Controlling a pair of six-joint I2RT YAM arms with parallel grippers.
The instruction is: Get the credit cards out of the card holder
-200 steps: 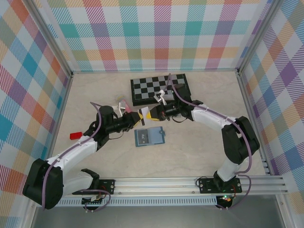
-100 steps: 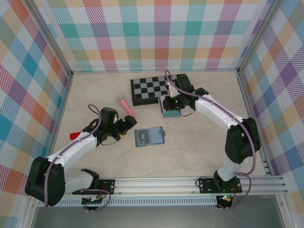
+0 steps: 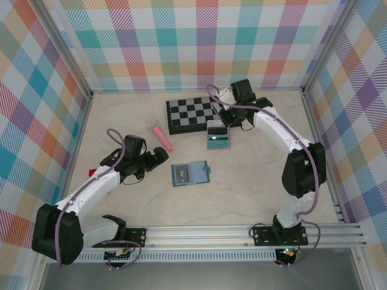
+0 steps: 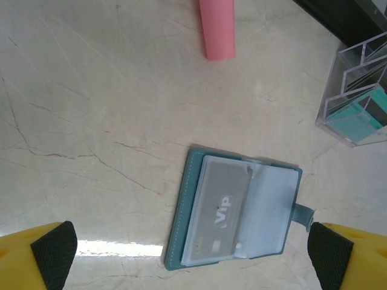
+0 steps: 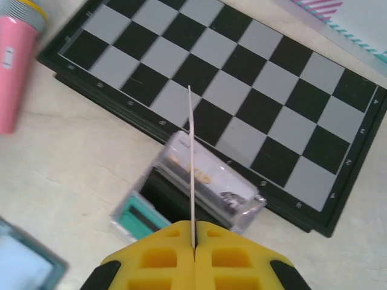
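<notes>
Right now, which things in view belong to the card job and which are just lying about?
Belong: card holder, lying open; pale card in its pocket; thin card pinched in right gripper; teal card in clear box.
Lying about: chessboard; pink toy microphone; small red object.

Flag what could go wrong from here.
1. The right gripper pinches a thin card edge-on by the clear box, which sits right beside the chessboard. A slightly off drop could miss the box or nudge it.
2. A Vip card sits in the open card holder, which lies loose on the table. With the left gripper open and apart from it, a one-handed pull may drag the holder instead.
</notes>
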